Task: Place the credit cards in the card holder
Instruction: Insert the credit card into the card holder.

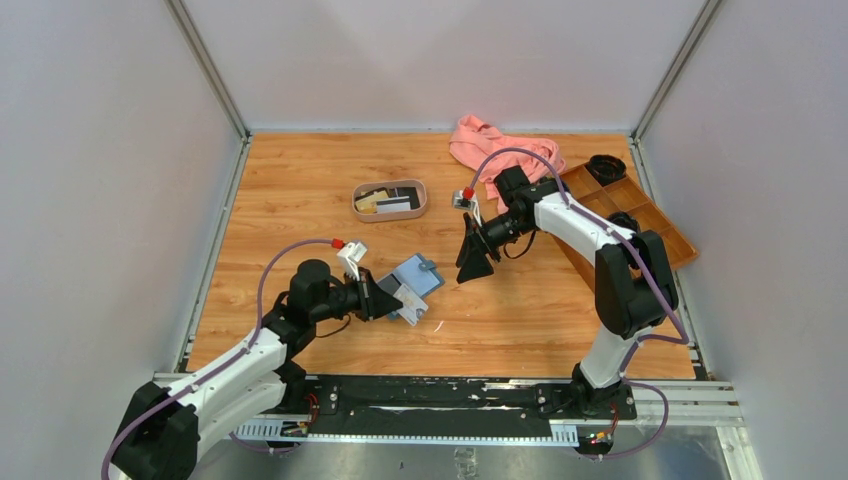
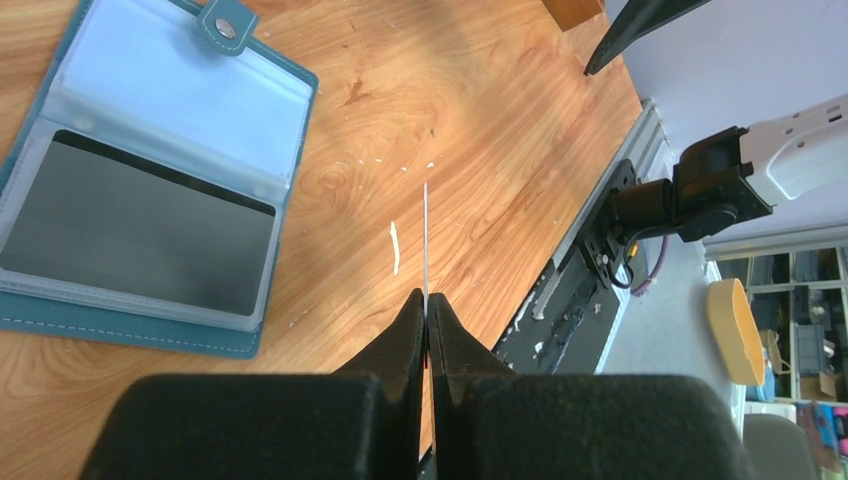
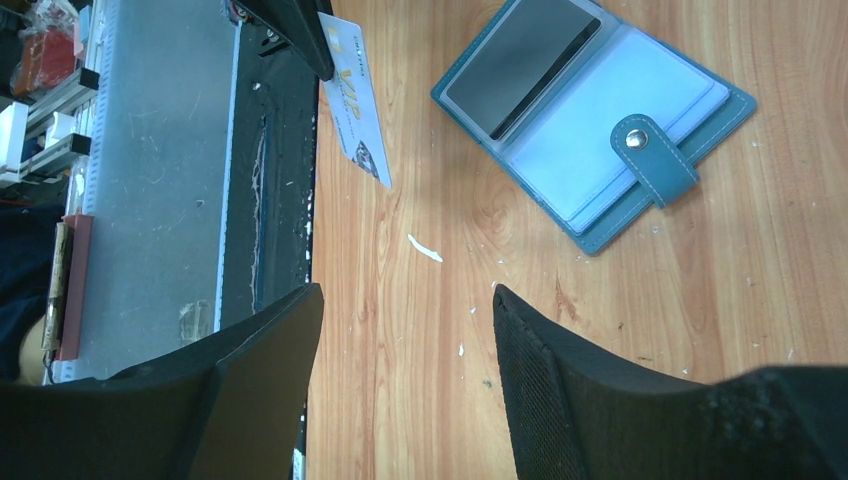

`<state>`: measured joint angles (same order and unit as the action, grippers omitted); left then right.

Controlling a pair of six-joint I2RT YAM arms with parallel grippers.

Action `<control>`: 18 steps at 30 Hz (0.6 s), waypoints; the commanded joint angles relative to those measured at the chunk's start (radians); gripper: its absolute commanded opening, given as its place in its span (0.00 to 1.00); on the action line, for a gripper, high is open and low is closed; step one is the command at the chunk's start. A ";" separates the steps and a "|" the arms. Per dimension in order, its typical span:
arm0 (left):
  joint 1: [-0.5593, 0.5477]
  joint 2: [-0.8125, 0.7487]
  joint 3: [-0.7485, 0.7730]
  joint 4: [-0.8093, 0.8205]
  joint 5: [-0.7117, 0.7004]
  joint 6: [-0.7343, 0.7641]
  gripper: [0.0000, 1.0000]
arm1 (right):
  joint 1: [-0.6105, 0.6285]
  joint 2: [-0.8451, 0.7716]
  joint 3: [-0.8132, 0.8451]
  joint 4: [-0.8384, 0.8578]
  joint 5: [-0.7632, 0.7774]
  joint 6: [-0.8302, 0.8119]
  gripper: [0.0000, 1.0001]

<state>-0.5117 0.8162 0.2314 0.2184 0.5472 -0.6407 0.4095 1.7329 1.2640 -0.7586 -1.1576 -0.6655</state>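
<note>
The teal-blue card holder lies open on the table, snap tab up. A dark card sits in its left clear pocket, and also shows in the right wrist view. My left gripper is shut on a white-and-gold credit card, seen edge-on in the left wrist view, just right of the holder. My right gripper is open and empty, hovering to the right of the holder. More cards lie in the oval tray.
A pink cloth lies at the back. A brown compartmented wooden box stands at the right, behind the right arm. Small white scraps lie on the wood. The table's near edge and black rail are close to the left gripper.
</note>
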 commanded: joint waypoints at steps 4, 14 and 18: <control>0.012 0.011 -0.034 0.063 -0.007 -0.014 0.00 | -0.011 0.027 -0.014 -0.004 0.006 0.015 0.67; 0.021 0.053 -0.067 0.145 -0.005 -0.044 0.00 | -0.011 0.046 -0.014 0.001 0.003 0.024 0.67; 0.028 0.073 -0.088 0.193 -0.014 -0.067 0.00 | -0.011 0.063 -0.018 0.014 0.006 0.044 0.67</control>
<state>-0.4969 0.8696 0.1692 0.3302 0.5457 -0.6853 0.4095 1.7702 1.2640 -0.7509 -1.1580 -0.6449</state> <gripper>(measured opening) 0.008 0.668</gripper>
